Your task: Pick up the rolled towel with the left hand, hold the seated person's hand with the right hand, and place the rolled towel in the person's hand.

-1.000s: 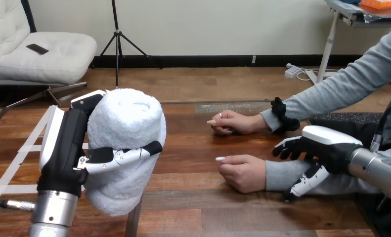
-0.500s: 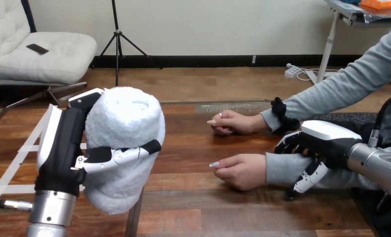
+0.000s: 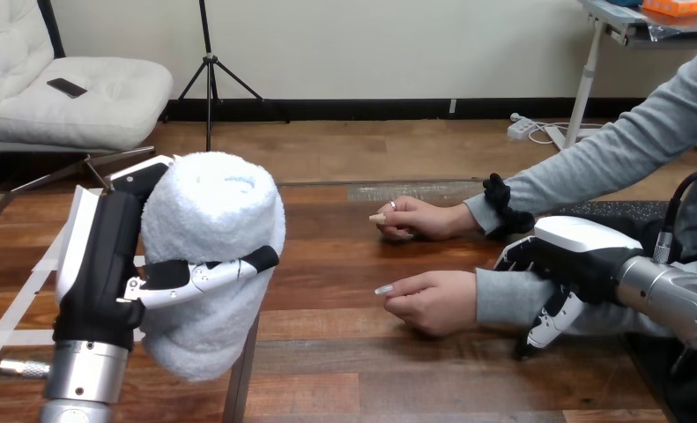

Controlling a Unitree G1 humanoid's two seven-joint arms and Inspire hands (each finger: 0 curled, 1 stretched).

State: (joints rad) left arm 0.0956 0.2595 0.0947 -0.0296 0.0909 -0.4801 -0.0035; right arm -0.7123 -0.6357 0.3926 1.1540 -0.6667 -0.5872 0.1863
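The rolled towel (image 3: 212, 220) stood upright in the left robot hand (image 3: 107, 260), its fingers wrapped round it, clear of the counter (image 3: 344, 264). The right robot hand (image 3: 574, 256) curled round the sleeved wrist of the person's nearer hand (image 3: 428, 301). Placing the towel there was not yet done.

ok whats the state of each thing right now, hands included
rolled towel: rolled up, upright, held up in the left hand
left hand: shut on the rolled towel
person's nearer hand: on the table, palm down, fingers loosely curled, holding nothing
right hand: curled round the wrist of the person's nearer hand
person's farther hand: resting on the table, loosely curled
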